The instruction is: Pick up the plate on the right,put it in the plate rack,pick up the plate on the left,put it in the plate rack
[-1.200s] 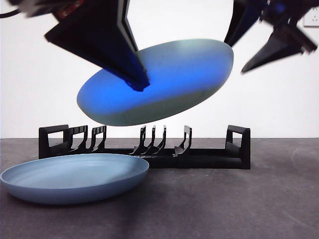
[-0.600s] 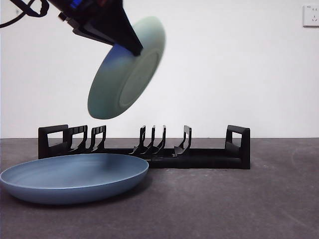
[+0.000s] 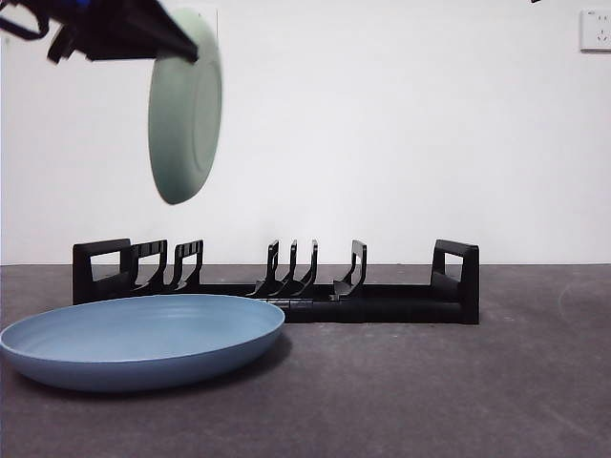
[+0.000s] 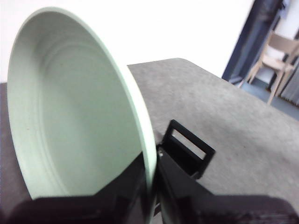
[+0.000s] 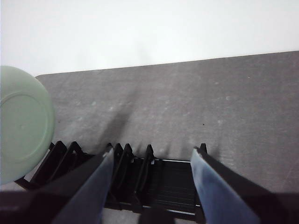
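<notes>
I hold the round pale-green plate (image 3: 184, 110) upright by its rim, left fingers (image 4: 150, 179) clamped, high above the black pronged plastic rack's (image 3: 277, 283) nine o'clock end. My right fingers (image 5: 152, 161) wait spread, empty. Lowered off-line, it could strike prongs or the blue plate (image 3: 143, 339) on the bench.

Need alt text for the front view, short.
A pale green plate, held upright on edge by the left gripper, hangs above the left end of the black plate rack; a blue plate lies flat in front.

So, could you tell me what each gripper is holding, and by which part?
The left gripper pinches the green plate by its rim; the right gripper holds nothing.
</notes>
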Tool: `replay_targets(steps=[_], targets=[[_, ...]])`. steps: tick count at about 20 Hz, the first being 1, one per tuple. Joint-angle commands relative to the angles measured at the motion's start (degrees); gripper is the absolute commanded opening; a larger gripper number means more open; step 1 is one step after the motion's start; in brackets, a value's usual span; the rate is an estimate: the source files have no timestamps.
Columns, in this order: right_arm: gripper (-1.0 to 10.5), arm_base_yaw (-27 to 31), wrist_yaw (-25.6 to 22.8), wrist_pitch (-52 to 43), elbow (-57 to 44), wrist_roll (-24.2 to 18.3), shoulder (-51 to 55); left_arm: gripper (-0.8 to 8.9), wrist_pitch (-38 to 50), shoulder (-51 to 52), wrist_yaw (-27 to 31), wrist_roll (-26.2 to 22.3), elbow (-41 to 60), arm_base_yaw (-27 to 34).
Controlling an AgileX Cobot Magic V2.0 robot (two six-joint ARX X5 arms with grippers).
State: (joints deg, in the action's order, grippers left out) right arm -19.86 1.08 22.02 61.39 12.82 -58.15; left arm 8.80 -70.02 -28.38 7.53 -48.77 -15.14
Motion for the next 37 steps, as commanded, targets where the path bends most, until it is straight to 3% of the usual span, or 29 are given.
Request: replay_targets(steps=[1,11,18,19,24,26,32,34,37], targets=[[2.8,0.02,0.04,-0.33,0.07,-0.24,-0.26,-0.09,1.03,-2.36,-0.74,2.21,-0.13,1.6],[2.8,0.02,0.02,-0.33,0.07,-0.24,-0.35,-0.09,3.06,-11.1,-0.42,1.49,-0.13,3.34],[2.8,0.02,0.04,0.31,0.07,-0.24,-0.35,0.08,-0.59,-13.27,0.28,-1.31,-0.13,3.23],[2.8,0.02,0.04,0.44,0.07,-0.24,-0.37,0.26,-1.25,-13.27,0.2,-1.84,-0.15,3.23],[2.8,-0.11,0.94,1.68,0.07,-0.2,-0.92,3.03,-5.6,-12.46,-1.14,-1.77,-0.13,3.23],[2.8,-0.11,3.76,2.36,0.07,-0.2,-1.62,3.22,-7.13,-11.3,-2.4,-1.81,-0.15,3.21],[2.8,-0.52,18.1,4.11,0.07,0.46,-6.54,3.22,-9.94,-3.3,-4.72,-5.27,-0.15,2.36],[2.8,-1.51,20.61,4.66,0.07,0.46,-9.09,3.22,-11.32,0.74,-4.04,-7.37,-0.15,1.75],[2.8,-3.45,22.64,4.94,0.07,0.42,-13.35,3.21,-15.15,7.78,1.73,-11.47,-0.52,-0.11]])
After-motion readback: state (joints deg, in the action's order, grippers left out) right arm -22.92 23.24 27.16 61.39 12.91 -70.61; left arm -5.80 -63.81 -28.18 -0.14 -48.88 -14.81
